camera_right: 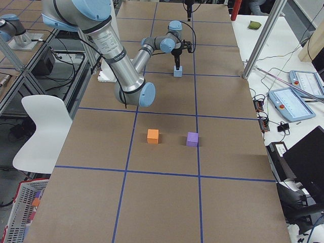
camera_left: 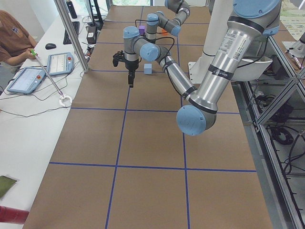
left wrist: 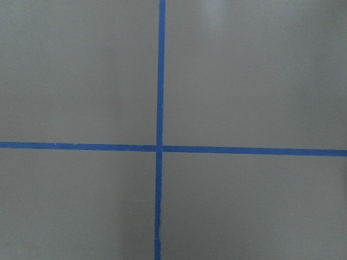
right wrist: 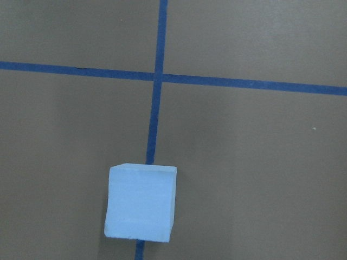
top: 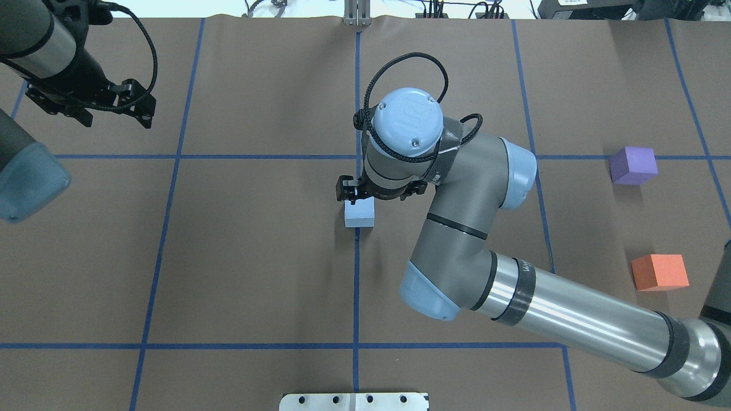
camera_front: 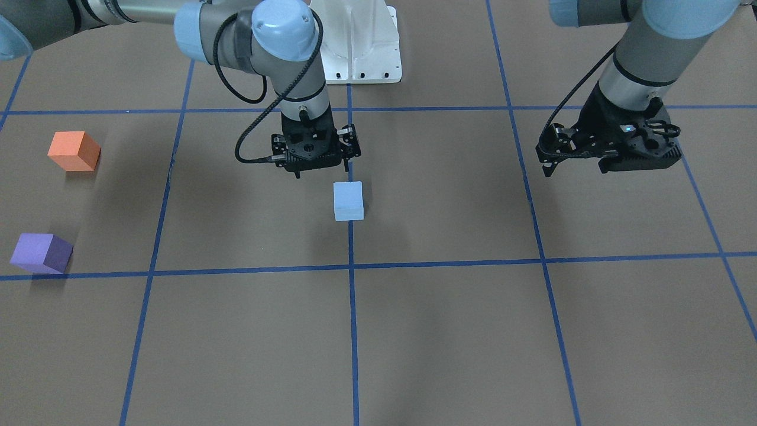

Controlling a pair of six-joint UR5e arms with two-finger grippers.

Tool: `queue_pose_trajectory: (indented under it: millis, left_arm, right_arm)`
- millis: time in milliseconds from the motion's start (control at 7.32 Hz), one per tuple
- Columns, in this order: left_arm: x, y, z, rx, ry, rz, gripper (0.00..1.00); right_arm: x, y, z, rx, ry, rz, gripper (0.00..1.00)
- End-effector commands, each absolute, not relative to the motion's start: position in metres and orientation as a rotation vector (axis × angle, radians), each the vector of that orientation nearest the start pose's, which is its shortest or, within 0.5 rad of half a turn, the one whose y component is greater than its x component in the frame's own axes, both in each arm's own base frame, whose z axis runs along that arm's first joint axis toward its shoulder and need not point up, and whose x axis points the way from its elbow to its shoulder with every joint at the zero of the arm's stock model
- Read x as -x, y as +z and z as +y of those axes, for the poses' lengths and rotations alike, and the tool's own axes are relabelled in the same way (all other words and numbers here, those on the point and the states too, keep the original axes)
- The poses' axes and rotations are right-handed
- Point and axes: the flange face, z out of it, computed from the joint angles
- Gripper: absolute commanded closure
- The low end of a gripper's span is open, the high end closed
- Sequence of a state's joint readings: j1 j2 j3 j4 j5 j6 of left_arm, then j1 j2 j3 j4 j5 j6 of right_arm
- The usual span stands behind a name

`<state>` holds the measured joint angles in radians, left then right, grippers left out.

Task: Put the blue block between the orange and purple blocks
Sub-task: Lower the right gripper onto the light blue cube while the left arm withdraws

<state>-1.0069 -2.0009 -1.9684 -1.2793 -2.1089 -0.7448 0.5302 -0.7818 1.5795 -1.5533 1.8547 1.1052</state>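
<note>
The light blue block [camera_front: 348,201] sits on the brown table at a blue tape line near the middle; it also shows in the overhead view [top: 359,213] and low in the right wrist view [right wrist: 141,208]. My right gripper [camera_front: 321,171] hovers just above it, open and empty, not touching it. The orange block [camera_front: 74,151] and the purple block [camera_front: 41,252] stand apart on my right side, with a bare gap between them; the overhead view shows the orange block [top: 660,272] and the purple block [top: 633,165] too. My left gripper [camera_front: 591,165] hangs open and empty far to my left.
Blue tape lines [camera_front: 352,266] split the table into squares. The white robot base [camera_front: 361,47] stands at the back edge. An operator [camera_left: 14,40] with tablets sits beside the table in the exterior left view. The left wrist view shows only bare table.
</note>
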Motion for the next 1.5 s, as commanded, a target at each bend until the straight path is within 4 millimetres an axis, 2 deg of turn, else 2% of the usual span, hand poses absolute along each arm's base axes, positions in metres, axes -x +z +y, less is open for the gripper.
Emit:
queue_pose_trajectory:
  millis: [0,410,957,1094,1230,1367]
  left_arm:
    - [-0.231,0.291,-0.529,-0.095,-0.019,0.723,0.0]
    - [-0.232,0.294,-0.53,-0.091,-0.02,0.721,0.0]
    - [-0.232,0.295,-0.531,-0.091,-0.021,0.719,0.0]
    - [-0.231,0.294,-0.531,-0.093,-0.022,0.719,0.0]
    - [-0.231,0.295,-0.53,-0.092,-0.021,0.718,0.0]
    - [-0.23,0.295,-0.528,-0.094,-0.02,0.721,0.0]
  right_arm:
    - [0.591,0.167,-0.458,-0.148,-0.062,-0.834,0.0]
    - [0.612,0.179,-0.469,-0.126,-0.058,-0.79,0.0]
    - [0.635,0.199,-0.47,-0.113,-0.064,-0.754,0.0]
    - [0.636,0.199,-0.47,-0.111,-0.062,-0.754,0.11]
    - [0.642,0.195,-0.461,-0.077,0.005,-0.766,0.87]
    - [0.641,0.19,-0.46,-0.073,0.015,-0.775,1.0]
